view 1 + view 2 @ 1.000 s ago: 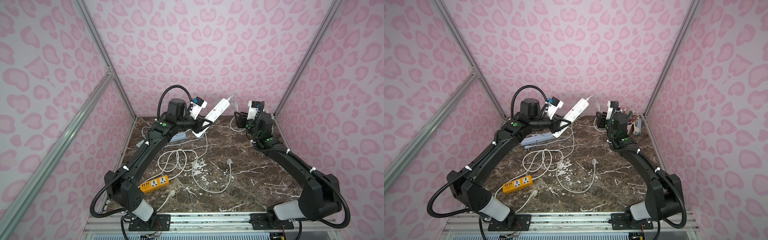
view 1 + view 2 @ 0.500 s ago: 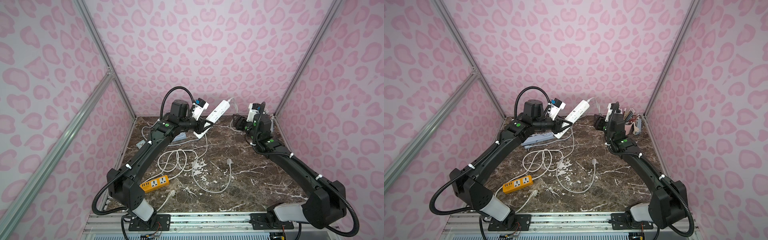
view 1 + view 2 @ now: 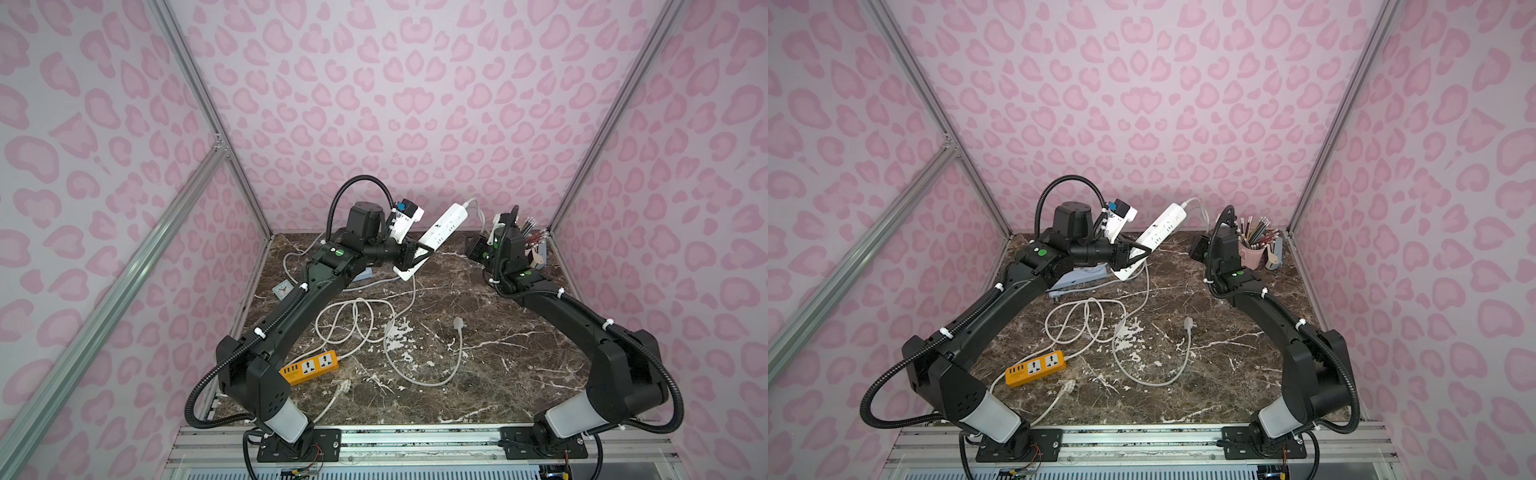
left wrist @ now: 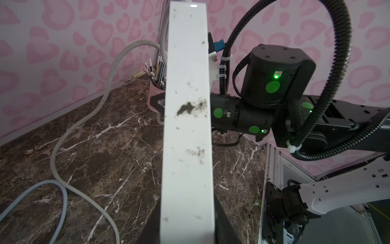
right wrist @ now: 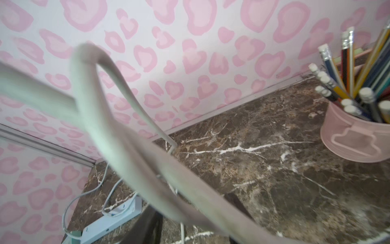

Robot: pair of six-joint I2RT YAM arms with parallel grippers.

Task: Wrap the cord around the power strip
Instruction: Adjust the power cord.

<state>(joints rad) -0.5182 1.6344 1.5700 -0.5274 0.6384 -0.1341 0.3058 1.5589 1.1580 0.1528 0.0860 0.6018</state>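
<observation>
White and smudged with grey, the power strip [image 3: 442,226] hangs tilted in the air above the far middle of the brown marble table [image 3: 519,332]. Its lower end points left and its upper end points toward the far wall. The left gripper [image 3: 415,255] is clenched on the lower part of it. The cord [image 5: 88,84] leaves the raised end, curves over to the right and drops beside the right gripper [image 3: 473,248], which sits at the far right near a pink pencil cup [image 3: 1252,255]. In the right wrist view the cord crosses close and blurred between the dark fingers, but I cannot tell whether that claw pinches it or stands released. A stretch of pale cord also drops from near the strip's lower end to the table and sweeps in a wide loop to a plug [image 3: 458,322] lying mid-table. At the near left lies an orange power strip [image 3: 309,368] with its own coiled lead, and a pale blue strip [image 3: 1077,278] lies under the left arm.
</observation>
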